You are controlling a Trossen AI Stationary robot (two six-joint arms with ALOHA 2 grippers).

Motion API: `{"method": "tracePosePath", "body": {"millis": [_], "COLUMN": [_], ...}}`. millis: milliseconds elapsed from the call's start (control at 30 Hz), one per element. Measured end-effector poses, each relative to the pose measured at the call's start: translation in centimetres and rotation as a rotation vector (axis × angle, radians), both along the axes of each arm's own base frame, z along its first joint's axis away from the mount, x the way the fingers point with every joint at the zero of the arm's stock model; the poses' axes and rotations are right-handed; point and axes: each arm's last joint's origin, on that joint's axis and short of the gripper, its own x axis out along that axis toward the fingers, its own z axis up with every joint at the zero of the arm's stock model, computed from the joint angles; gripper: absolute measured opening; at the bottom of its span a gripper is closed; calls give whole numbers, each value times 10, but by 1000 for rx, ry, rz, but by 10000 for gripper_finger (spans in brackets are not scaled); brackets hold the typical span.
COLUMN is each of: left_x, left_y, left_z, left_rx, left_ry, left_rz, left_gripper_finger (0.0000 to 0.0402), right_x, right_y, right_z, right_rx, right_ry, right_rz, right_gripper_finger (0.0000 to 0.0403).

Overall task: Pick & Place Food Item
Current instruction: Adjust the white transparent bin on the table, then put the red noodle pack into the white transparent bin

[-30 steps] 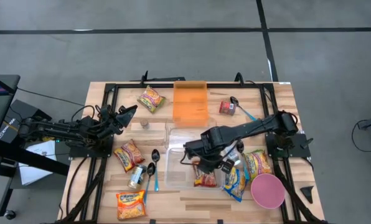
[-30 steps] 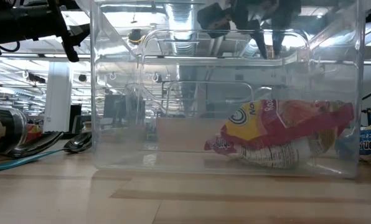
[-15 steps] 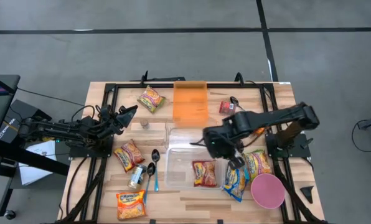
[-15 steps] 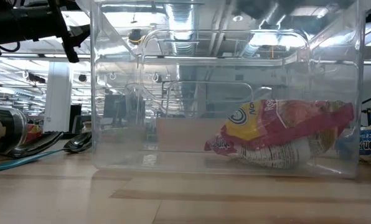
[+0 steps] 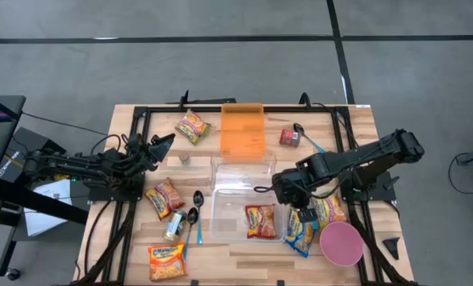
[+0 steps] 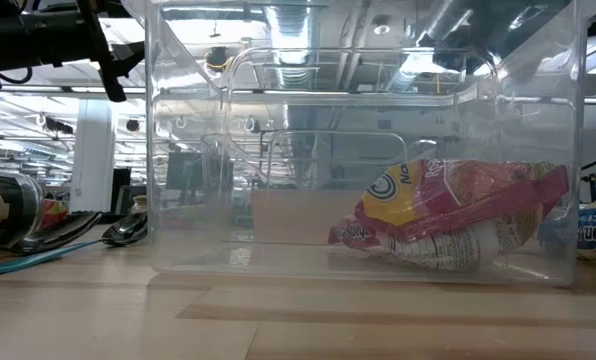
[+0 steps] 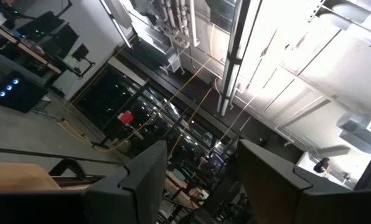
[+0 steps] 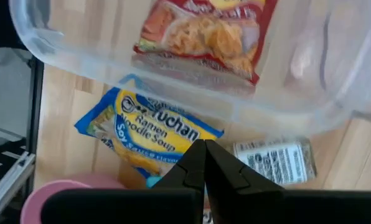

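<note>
Right gripper [image 5: 288, 193] pinched shut, empty, hovering at the clear bin's [image 5: 221, 226] right wall. Red ramen packet [image 5: 260, 221] lies inside the bin (placed, by the look). Risk: wrist clips the rim, shoving the bin. Left gripper [image 5: 163, 143] parked far left, fingers partly apart.

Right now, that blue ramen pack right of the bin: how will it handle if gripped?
The blue ramen pack looks like thin crinkled film, so probably light and floppy at the edges. Its glossy wrapper may slip. It lies flat, so unlikely to roll; the noodle block inside could crack if squeezed.
</note>
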Motion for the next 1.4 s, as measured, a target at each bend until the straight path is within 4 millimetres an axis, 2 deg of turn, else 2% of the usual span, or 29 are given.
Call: {"method": "tracePosePath", "body": {"millis": [400, 633, 1067, 1233, 1400], "left_x": [0, 0, 0, 0, 0], "left_y": [0, 0, 0, 0, 0], "left_z": [0, 0, 0, 0, 0], "left_rx": [-2, -1, 0, 0, 1], "left_ry": [-1, -1, 0, -1, 0], "left_rz": [-1, -1, -2, -3, -3], "left_gripper_finger": [190, 190, 190, 190, 190], "right_x": [7, 12, 4, -9, -35], "right_y": [-19, -20, -22, -25, -35], "right_z": [-2, -1, -2, 19, 52], "right_rx": [-13, -1, -39, -120, -196], "right_ry": [-24, -73, 12, -96, -266], "right_rz": [6, -3, -67, -131, -239], "right_gripper_finger": [0, 0, 0, 0, 0]}}
